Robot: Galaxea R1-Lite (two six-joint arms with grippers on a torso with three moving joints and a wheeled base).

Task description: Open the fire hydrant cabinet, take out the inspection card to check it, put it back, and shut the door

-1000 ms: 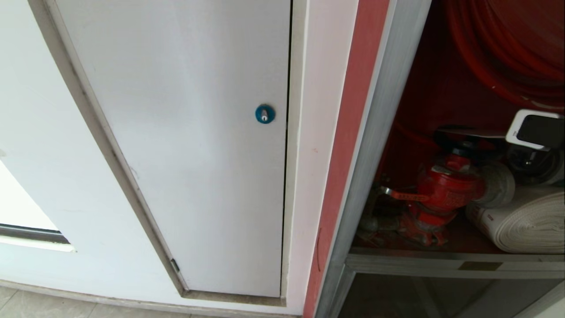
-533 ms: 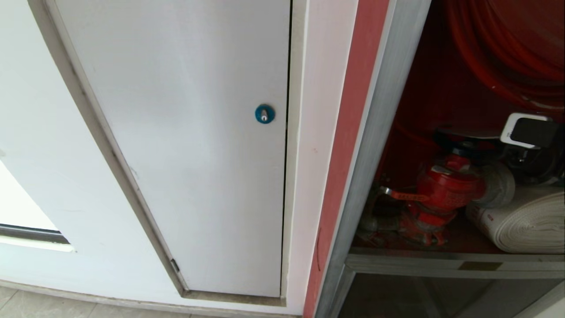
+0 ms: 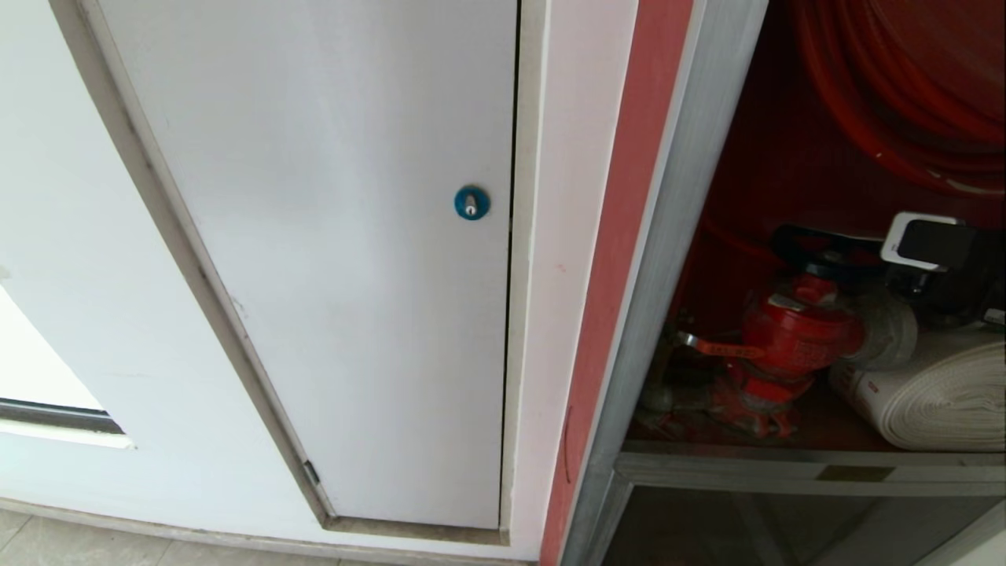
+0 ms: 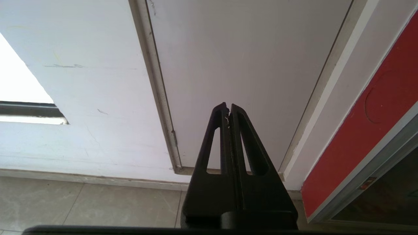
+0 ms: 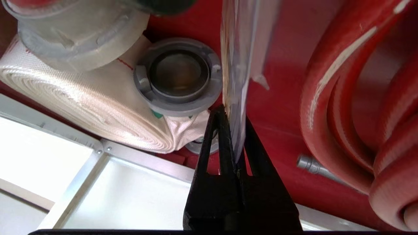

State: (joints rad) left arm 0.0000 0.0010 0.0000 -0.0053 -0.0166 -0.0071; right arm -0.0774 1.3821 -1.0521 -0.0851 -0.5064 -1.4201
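The fire hydrant cabinet [image 3: 676, 236] stands open on the right of the head view, showing its red interior. Its door is out of view. My right arm's wrist [image 3: 923, 240] reaches in from the right edge, above the white hose roll [image 3: 935, 393]. In the right wrist view my right gripper [image 5: 233, 114] is shut on the inspection card [image 5: 236, 49]. The card is a thin whitish sheet seen edge-on, standing out from the fingertips beside the grey hose coupling [image 5: 178, 75]. My left gripper [image 4: 228, 106] is shut and empty, parked low in front of the white wall panel.
A red hydrant valve [image 3: 794, 330] sits left of the hose roll. A coiled red hose [image 3: 904, 79] fills the cabinet's top, with its grey nozzle [image 5: 310, 164] close by. A silver crossbar [image 3: 747, 468] runs below. A white panel with a blue lock [image 3: 471, 203] is at left.
My right wrist has moved left and slightly down inside the cabinet, still gripping the card. The left arm and the rest of the scene have not moved.
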